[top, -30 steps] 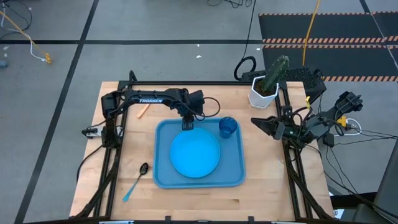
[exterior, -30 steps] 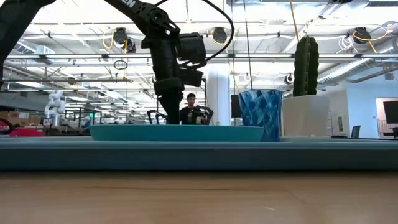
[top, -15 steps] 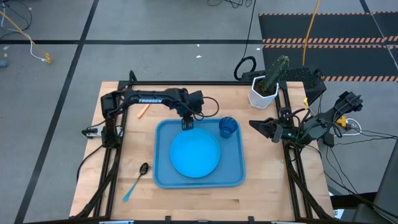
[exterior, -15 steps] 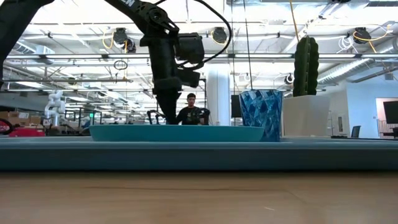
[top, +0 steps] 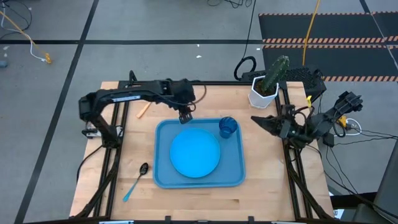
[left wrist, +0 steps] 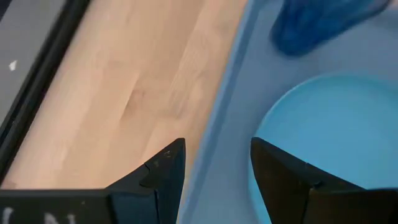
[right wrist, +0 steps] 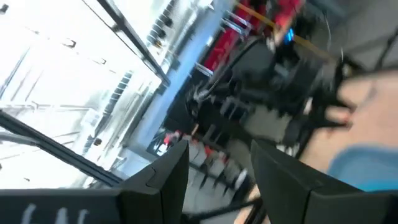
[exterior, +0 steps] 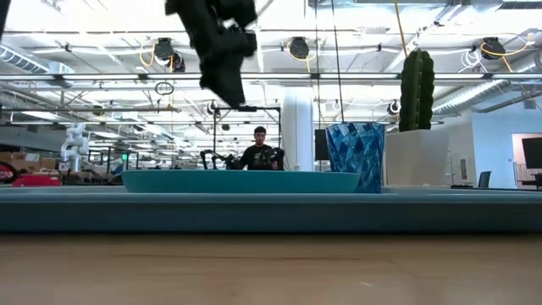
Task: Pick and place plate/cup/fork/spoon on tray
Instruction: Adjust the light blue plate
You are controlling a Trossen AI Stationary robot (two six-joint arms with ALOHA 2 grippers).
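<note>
The sky-blue plate [top: 194,154] lies flat in the blue tray [top: 163,180], and the dark-blue cup [top: 227,127] stands upright in the tray's far right corner. The spoon [top: 135,180] lies on the table left of the tray. The orange fork [top: 143,110] lies at the far left, partly under my left arm. My left gripper [top: 185,116] is open and empty, raised above the tray's far rim [left wrist: 217,124]; the plate [left wrist: 336,137] and cup [left wrist: 323,22] show beyond its fingers. My right gripper [top: 255,119] is open and empty at the table's right edge.
A white pot with a cactus [top: 266,87] stands at the far right corner, near the cup and my right arm. In the low view the cactus pot [exterior: 415,157] stands right of the cup [exterior: 356,157]. A person [exterior: 258,152] sits in the room beyond the table.
My left gripper has risen well clear of the plate's far edge and drawn back a little toward the table's far left. The plate and cup have stayed where they were in the tray.
</note>
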